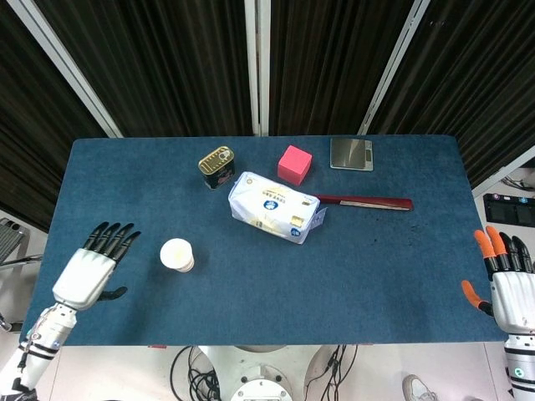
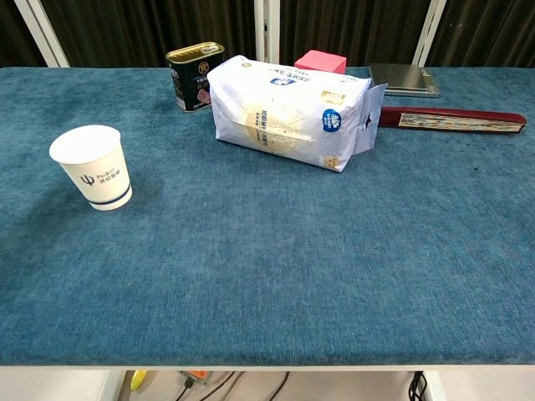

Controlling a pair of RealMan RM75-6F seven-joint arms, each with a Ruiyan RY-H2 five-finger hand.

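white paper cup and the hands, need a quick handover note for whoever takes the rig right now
Left hand: open, fingers spread, holding nothing, over the blue table cloth just left of the white paper cup, not touching it.
Right hand: open, empty, off the table's right edge.
The cup stands upright near the front left. Behind it: a dark tin can, a white-and-blue soft packet, a pink cube, a grey scale and a dark red flat bar.
Done: nothing is grasped.
Left: likely closing the left hand on the cup.
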